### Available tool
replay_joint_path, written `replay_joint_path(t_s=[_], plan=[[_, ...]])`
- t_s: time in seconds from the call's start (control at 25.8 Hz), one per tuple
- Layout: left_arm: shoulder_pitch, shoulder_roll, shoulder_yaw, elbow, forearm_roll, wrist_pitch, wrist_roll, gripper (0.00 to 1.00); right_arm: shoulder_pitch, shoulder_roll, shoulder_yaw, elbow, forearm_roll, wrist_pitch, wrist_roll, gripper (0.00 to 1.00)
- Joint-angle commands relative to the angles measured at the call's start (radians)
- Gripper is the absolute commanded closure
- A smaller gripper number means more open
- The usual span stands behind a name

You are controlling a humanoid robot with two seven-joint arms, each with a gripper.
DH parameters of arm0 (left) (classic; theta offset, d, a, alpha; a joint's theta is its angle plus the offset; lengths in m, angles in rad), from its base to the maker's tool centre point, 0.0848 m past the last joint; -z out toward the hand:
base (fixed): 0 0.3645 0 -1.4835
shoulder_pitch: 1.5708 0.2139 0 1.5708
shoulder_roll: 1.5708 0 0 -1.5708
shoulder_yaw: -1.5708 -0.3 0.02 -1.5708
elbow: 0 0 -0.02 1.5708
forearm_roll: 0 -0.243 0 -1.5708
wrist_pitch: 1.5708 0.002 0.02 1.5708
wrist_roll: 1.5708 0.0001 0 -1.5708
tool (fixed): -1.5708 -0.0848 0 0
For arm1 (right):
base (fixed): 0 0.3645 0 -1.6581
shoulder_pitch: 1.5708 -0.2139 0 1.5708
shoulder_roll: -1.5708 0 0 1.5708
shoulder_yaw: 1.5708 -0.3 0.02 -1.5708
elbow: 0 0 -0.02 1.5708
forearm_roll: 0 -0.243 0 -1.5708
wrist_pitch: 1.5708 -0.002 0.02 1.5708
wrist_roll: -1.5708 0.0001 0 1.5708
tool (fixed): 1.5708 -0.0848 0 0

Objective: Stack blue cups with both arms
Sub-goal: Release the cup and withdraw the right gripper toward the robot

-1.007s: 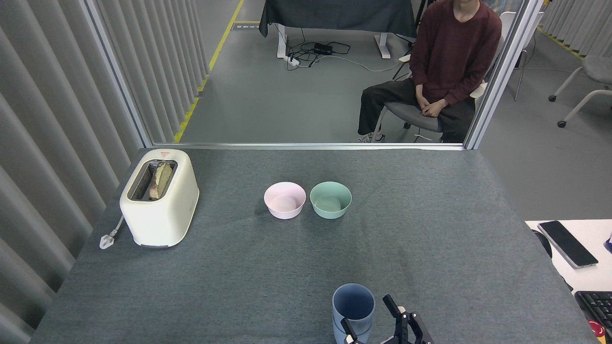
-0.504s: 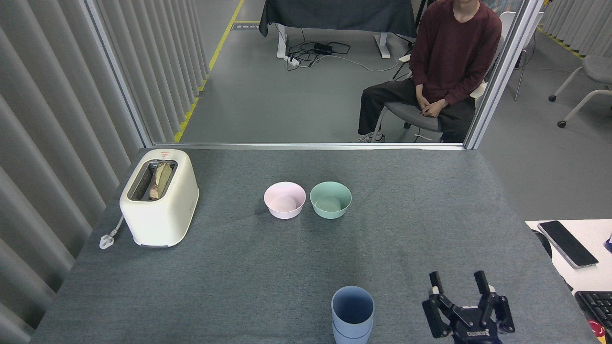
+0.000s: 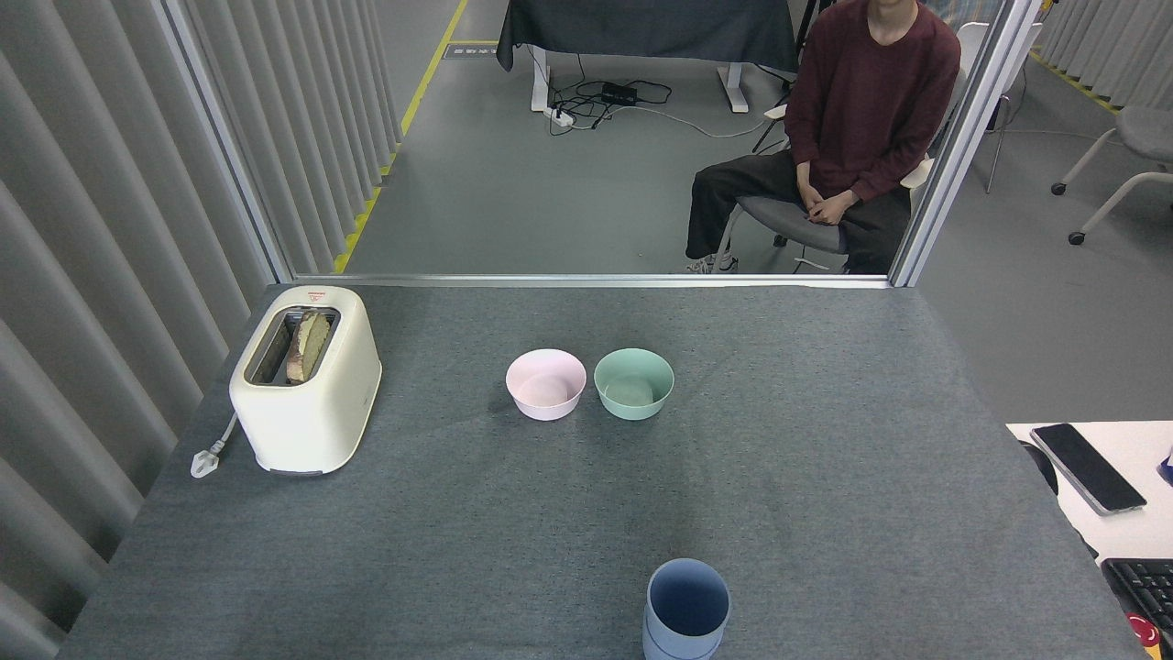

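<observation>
Head view: neither claw is in frame, so their state cannot be told; half a second ago the right claw stood spread apart just right of the blue cups (image 3: 686,610), and it has since withdrawn out of sight. The cups sit nested, one inside the other, upright at the table's (image 3: 825,477) near edge, shifted slightly right of their earlier spot. Open grey cloth surrounds them on the left, right and far sides. Farther off stand the pink bowl (image 3: 545,383) and green bowl (image 3: 633,383), side by side; the toaster (image 3: 305,378) occupies the far left.
</observation>
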Motion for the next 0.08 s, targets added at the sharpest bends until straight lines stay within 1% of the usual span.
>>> replay_joint_path(t_s=[0.0,0.04], plan=[[0.001,0.002,-0.023,-0.01,-0.006,0.0,0.0,0.0,0.027,0.005,-0.002,-0.027,0.002,-0.001,-0.014,0.0],[0.004,0.002,-0.026,-0.013,-0.006,0.0,0.0,0.0,0.032,0.0,-0.002,-0.031,0.008,0.001,-0.017,0.0]])
